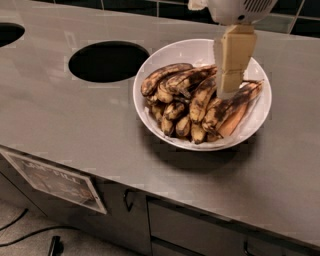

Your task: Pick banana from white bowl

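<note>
Where the tool was: the tool [228, 91] hung down at a slant from the white arm [235, 10] at the top edge, into the right half of the white bowl [172, 54], with its tip at the heap of fruit.
Tool state: whether it was wide, narrow or holding anything could not be told.
Banana: the banana [240, 100] lay inside the bowl on the right side of the heap. It was long, curved and blotched dark, with one end pointing up toward the right rim. The tool's tip was just beside its left part; whether they touched could not be told.
In the way: another long banana [201, 100] lay close on the tool's left, and the tool hid the gap between the two.
Under the banana: a flat orange-yellow piece [235, 121] lay against its lower edge.
Other fruit: two long bananas [167, 76] lay across the top left of the heap, and short stubby bananas [175, 117] crowded the front left.
Bowl: it stood on the grey bench [75, 130], right of a dark round hole [107, 61] and overlapping its right edge.
Farther off: a second hole [7, 34] was cut off at the left edge.
Below the bench: a label [55, 182] hung on the cabinet front, beside a handle [127, 200].
</note>
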Robot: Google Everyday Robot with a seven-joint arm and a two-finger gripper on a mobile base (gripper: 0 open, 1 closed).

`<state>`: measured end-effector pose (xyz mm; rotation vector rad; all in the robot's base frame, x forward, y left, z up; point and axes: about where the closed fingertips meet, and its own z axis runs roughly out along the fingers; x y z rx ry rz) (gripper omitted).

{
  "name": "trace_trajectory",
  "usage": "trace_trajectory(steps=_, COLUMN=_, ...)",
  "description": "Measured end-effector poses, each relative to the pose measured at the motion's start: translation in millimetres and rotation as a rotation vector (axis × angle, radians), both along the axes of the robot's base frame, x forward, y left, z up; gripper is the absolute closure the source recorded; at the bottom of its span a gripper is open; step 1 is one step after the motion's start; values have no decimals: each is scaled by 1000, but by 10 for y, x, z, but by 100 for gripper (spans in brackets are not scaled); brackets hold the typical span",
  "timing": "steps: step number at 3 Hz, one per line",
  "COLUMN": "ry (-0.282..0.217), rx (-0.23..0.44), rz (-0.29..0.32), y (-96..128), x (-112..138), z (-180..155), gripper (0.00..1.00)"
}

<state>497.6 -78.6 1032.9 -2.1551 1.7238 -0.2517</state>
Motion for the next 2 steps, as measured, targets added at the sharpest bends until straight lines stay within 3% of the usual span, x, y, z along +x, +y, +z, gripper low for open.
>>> trace_trajectory(steps=2, ry=-22, rx=-2, rz=70, y=177, x=190, z=-21, gripper=0)
